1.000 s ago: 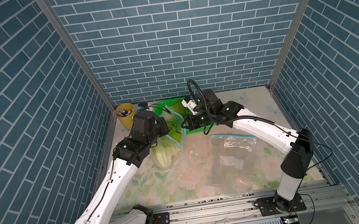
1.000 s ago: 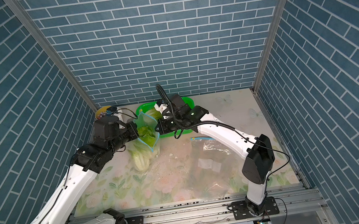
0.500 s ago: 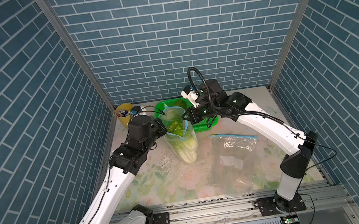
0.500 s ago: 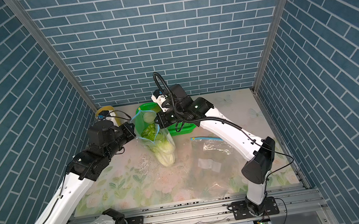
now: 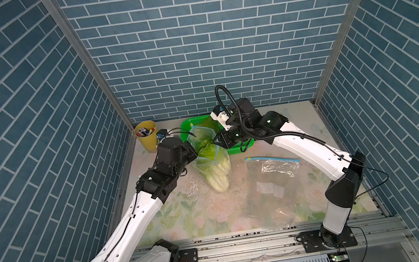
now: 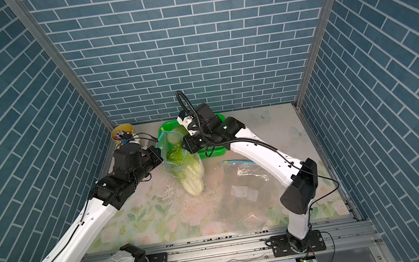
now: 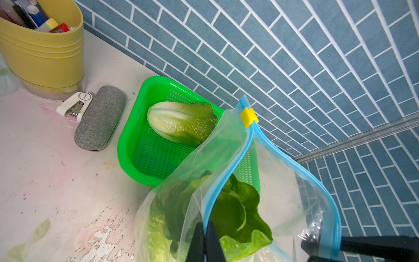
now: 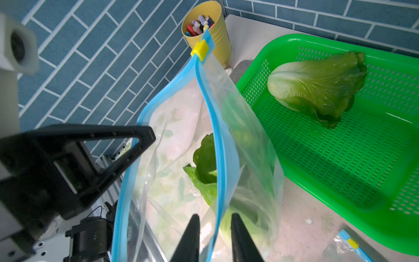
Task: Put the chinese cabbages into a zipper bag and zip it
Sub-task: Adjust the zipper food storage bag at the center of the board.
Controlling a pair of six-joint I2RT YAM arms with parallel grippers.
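A clear zipper bag with a blue rim hangs upright with its mouth open, and its lower end reaches the mat. Chinese cabbages fill it, leafy tops up. My left gripper is shut on the near side of the blue rim. My right gripper is open, its fingers either side of the far rim without touching it. The yellow slider sits at the rim's end. Another chinese cabbage lies in the green basket.
A second, empty zipper bag lies flat on the floral mat to the right. A yellow cup of pens stands in the back left corner, with a grey case and a white stapler next to it. Brick walls enclose three sides.
Both arms brought the bag from leaning to hanging upright. The right gripper's jaws have since parted off the rim; the left still pinches its side.
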